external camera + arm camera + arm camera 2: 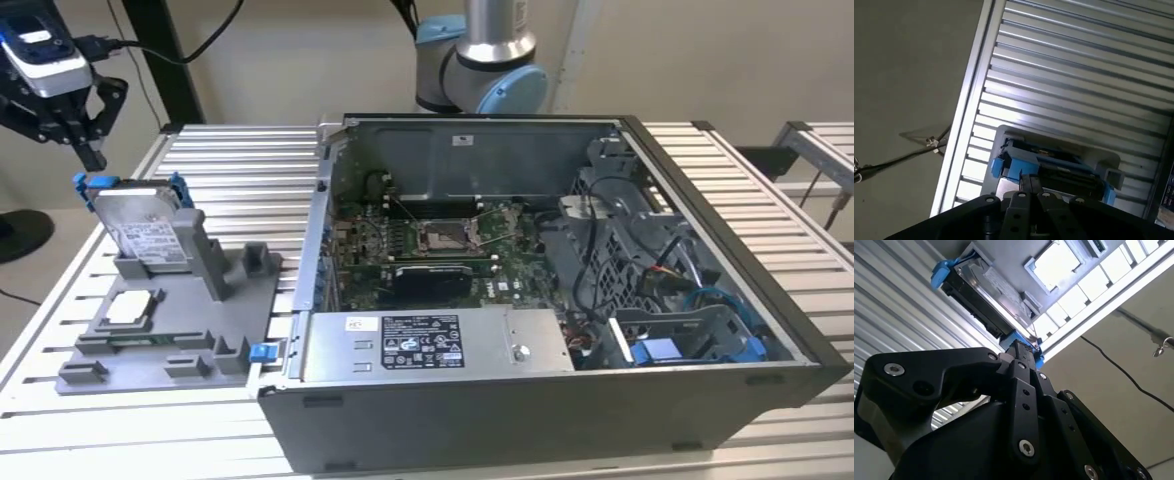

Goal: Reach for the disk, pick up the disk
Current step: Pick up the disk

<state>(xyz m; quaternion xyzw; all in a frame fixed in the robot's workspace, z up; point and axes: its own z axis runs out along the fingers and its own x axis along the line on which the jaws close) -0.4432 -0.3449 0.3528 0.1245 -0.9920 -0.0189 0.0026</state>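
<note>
At the exterior view's upper left the pincer (91,154) is seen closed just above the disk (144,232); the disk's foot is hidden by a holder (174,352).

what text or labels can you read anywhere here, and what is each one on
On the disk: a white printed label, print too small to read.
On the grey metal box inside the computer case: a black-and-white label, print too small to read.
On the case's back wall: a small white sticker, unreadable.
No text can be quoted as it reads.
</note>
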